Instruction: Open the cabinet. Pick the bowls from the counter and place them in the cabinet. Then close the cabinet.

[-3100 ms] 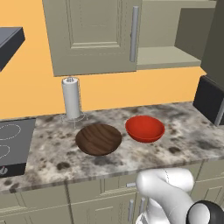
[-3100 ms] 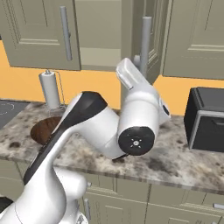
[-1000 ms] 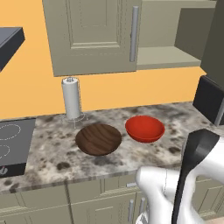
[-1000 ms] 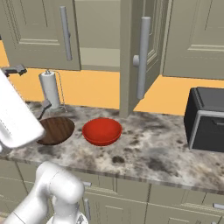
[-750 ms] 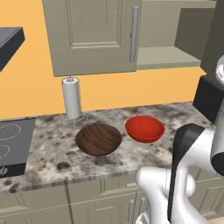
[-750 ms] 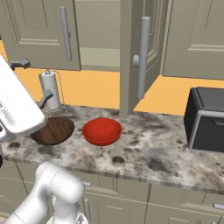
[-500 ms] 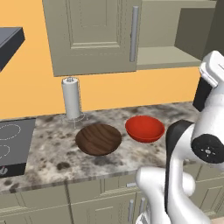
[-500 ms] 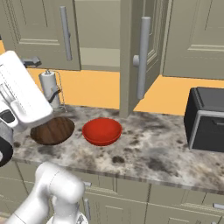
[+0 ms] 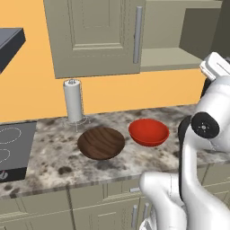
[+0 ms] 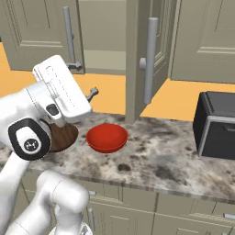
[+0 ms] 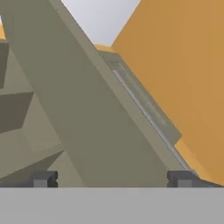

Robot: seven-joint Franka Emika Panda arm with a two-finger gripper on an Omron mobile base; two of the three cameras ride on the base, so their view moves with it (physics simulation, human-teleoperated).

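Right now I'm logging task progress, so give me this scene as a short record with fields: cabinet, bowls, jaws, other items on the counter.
cabinet: right door swung open, left door shut, inner shelf bare
brown bowl: on the counter, left of the red one
red bowl: on the counter, below the open cabinet
gripper: jaws open, holding nothing, facing the cabinet
paper towel roll: upright by the wall, behind the brown bowl
black appliance: right end of the counter
stage: cabinet open, both bowls not yet picked
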